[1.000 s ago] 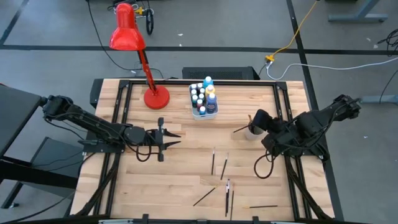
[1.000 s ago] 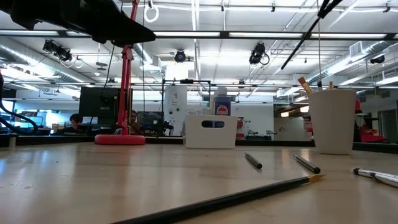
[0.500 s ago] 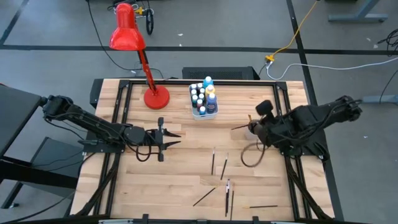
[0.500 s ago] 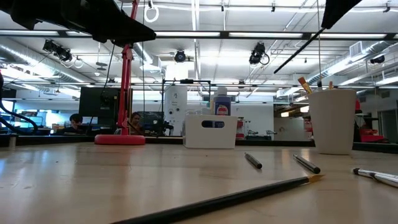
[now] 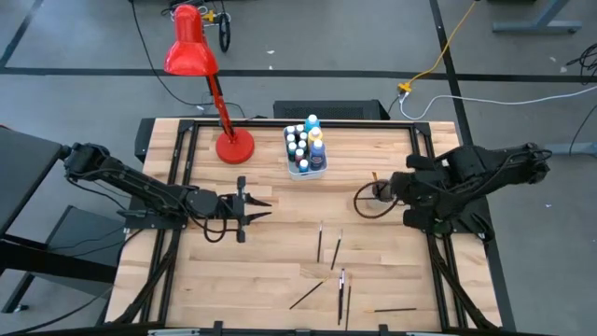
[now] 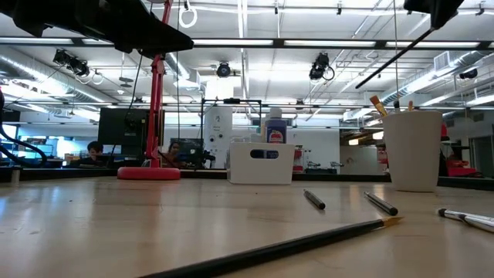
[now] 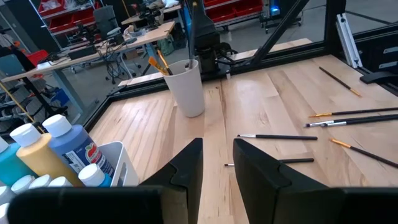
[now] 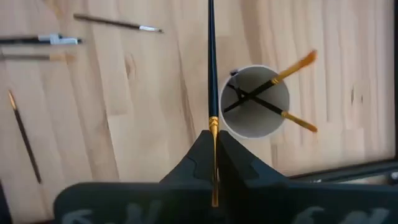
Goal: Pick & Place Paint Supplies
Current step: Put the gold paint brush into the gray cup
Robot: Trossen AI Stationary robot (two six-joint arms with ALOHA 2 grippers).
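My right gripper (image 8: 213,135) is shut on a dark-handled paintbrush (image 8: 211,56) and hovers above the white cup (image 8: 255,102), which holds three brushes. In the low view the held brush (image 6: 394,59) slants down from the gripper (image 6: 436,9), over the cup (image 6: 413,150). Several loose brushes (image 5: 320,241) lie flat on the table's near half. White-capped paint bottles (image 5: 308,142) stand in the white tub (image 5: 322,166). My left gripper (image 5: 270,207) waits open over the table's left-middle, touching nothing. My right gripper pinches the paintbrush at its gold ferrule (image 8: 212,124), the fingers lying along the brush. The dark handle runs out ahead of the fingers, past the cup's rim. The brush is lifted clear, with its free end (image 6: 357,86) lower than the gripper.
A red desk lamp stands with its base (image 5: 234,147) at the far left, beside the tub. A dark cable loop (image 5: 362,201) hangs by the cup. Bare wood lies between the left gripper and the loose brushes. Black rails (image 5: 182,177) run along the table's sides.
My right gripper has shifted toward the table's right edge and turned while keeping hold of the brush. The brush has tipped from steep to a flatter slant above the cup. The left arm has kept still.
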